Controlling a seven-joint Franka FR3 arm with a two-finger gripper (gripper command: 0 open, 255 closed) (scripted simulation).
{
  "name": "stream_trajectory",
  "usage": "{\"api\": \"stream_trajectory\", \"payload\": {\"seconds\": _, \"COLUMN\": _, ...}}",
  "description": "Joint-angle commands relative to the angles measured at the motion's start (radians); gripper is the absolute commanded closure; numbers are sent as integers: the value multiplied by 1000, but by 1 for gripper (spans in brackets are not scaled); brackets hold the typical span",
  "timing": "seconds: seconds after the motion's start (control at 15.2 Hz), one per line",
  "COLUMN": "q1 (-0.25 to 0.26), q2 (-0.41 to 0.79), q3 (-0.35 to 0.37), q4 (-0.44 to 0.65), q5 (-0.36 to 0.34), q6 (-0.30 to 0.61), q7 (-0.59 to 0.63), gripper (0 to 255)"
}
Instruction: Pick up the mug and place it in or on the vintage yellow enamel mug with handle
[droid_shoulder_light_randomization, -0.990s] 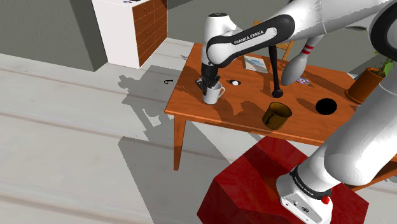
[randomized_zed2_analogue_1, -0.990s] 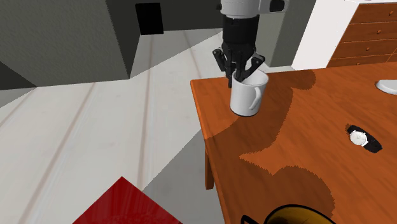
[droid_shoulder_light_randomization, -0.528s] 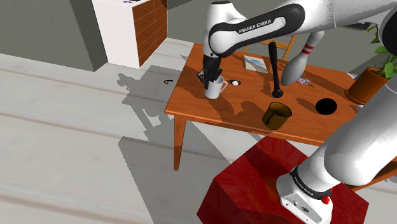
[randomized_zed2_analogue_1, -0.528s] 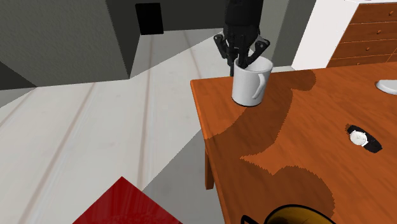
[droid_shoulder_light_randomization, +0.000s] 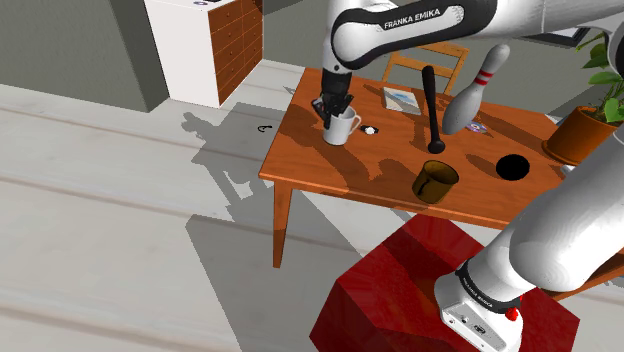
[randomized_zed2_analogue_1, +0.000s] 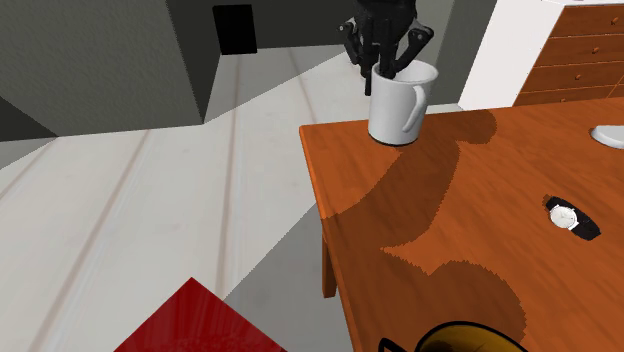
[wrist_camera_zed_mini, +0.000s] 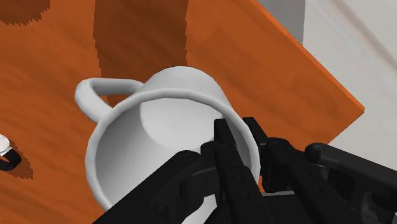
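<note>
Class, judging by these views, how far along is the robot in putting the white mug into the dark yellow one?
Done: the gripper is shut on the rim of the white mug. In hand: the mug hangs tilted, seemingly just off the table. Left: carry it across to the dark yellow mug and set it in.

End effector (randomized_zed2_analogue_1: 384, 66) points down, 2 fingers clamped on mug (randomized_zed2_analogue_1: 400, 108) rim, arm outstretched.

Smooth matt white mug (randomized_zed2_analogue_1: 397, 105), wood-grain table (randomized_zed2_analogue_1: 450, 240), matt black gripper (randomized_zed2_analogue_1: 384, 66)
</note>
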Motion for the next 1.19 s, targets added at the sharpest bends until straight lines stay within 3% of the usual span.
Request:
{"api": "stream_trajectory", "payload": {"seconds": 0.0, "q1": 0, "q2": -5, "q3": 0, "q4": 21, "q5": 1, "q6": -26, "q7": -2, "gripper": 255}}
{"api": "stream_trajectory", "payload": {"seconds": 0.86, "q1": 1, "q2": -33, "q3": 1, "q4": 156, "q5": 8, "q6": -189, "q7": -13, "gripper": 255}}
{"api": "stream_trajectory", "payload": {"seconds": 1.12, "q1": -19, "q2": -184, "q3": -23, "q4": -9, "q5": 21, "q6": -171, "q7": -61, "gripper": 255}}
